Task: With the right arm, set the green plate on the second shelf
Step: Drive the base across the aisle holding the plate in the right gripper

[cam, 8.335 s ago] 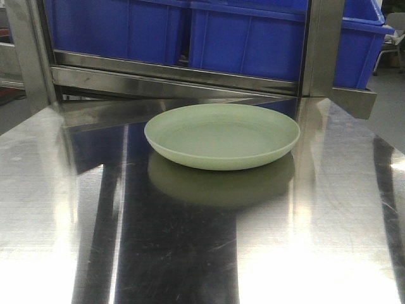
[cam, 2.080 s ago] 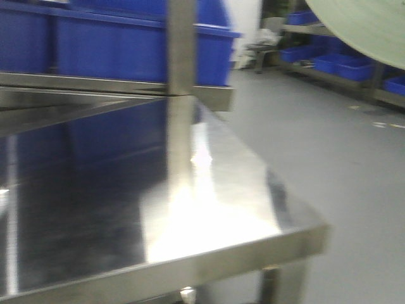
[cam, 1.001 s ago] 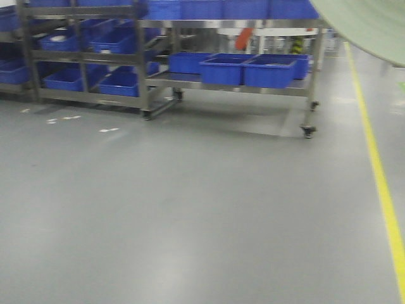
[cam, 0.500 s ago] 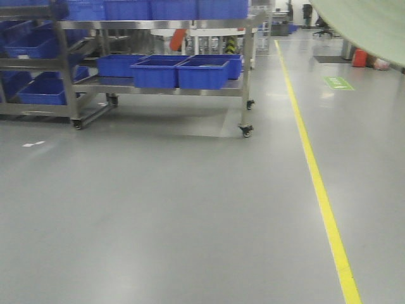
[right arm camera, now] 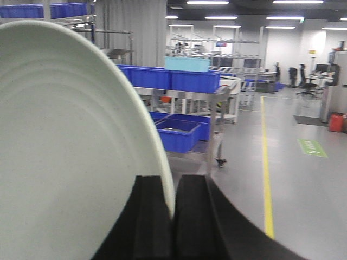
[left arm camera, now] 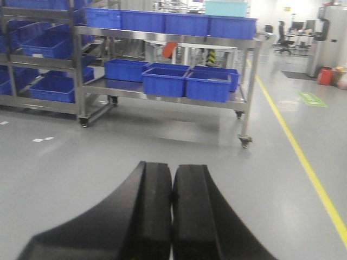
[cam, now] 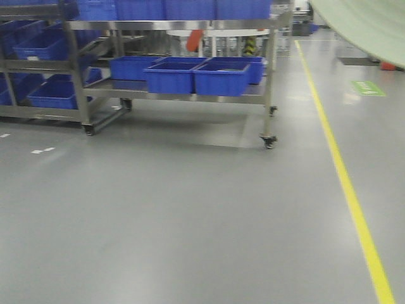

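Observation:
The pale green plate [right arm camera: 65, 151] fills the left of the right wrist view, held on edge. My right gripper [right arm camera: 172, 187] is shut on its rim, one black finger on each face. In the front view only a curved part of the plate [cam: 367, 28] shows at the top right; the gripper itself is out of that view. My left gripper [left arm camera: 172, 179] is shut and empty, its two black fingers pressed together above the grey floor. A steel shelf rack on wheels [cam: 190, 25] stands ahead at the upper left, with blue bins [cam: 196, 76] on its lower shelf.
More racks with blue bins [cam: 38, 69] stand at far left. A yellow floor line [cam: 345, 171] runs along the right. A green floor marking [cam: 368, 88] and a red object [left arm camera: 325, 76] lie beyond it. Grey floor [cam: 177, 215] lies between me and the rack.
The view has swung from the steel table to the open floor. Over the last half second the wheeled rack and the yellow line have shifted a little to the right. The plate stays held.

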